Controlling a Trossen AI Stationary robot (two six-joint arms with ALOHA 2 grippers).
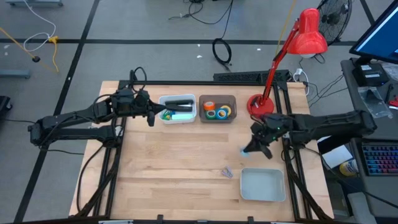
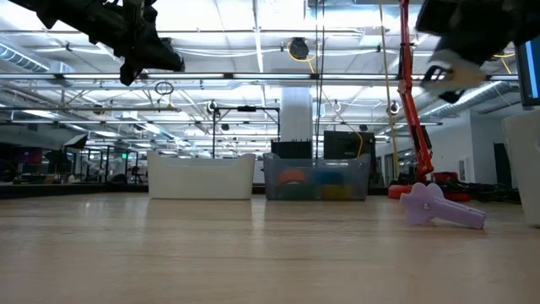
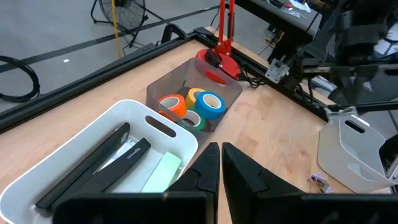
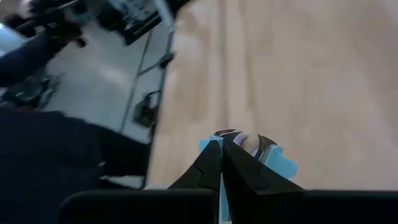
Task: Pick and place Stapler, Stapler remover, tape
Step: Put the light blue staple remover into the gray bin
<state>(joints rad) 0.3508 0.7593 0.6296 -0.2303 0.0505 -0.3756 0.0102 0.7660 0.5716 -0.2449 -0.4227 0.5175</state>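
The wooden desk (image 1: 180,162) is largely bare across its middle, with a white bin (image 1: 178,109) and a clear bin (image 1: 217,109) along the far edge and an empty pale tray (image 1: 262,185) near the right front corner. The right hand (image 1: 252,149), raised above the desk just beyond the tray, is closed on a light-blue staple remover (image 4: 249,155), while a purple staple remover (image 2: 440,208) lies flat on the wood left of the tray, its long axis roughly crosswise. The left hand (image 3: 221,163) hovers closed and empty over the white bin, which holds a black stapler (image 3: 84,167) lengthwise; the tape rolls (image 3: 193,107) sit in the clear bin.
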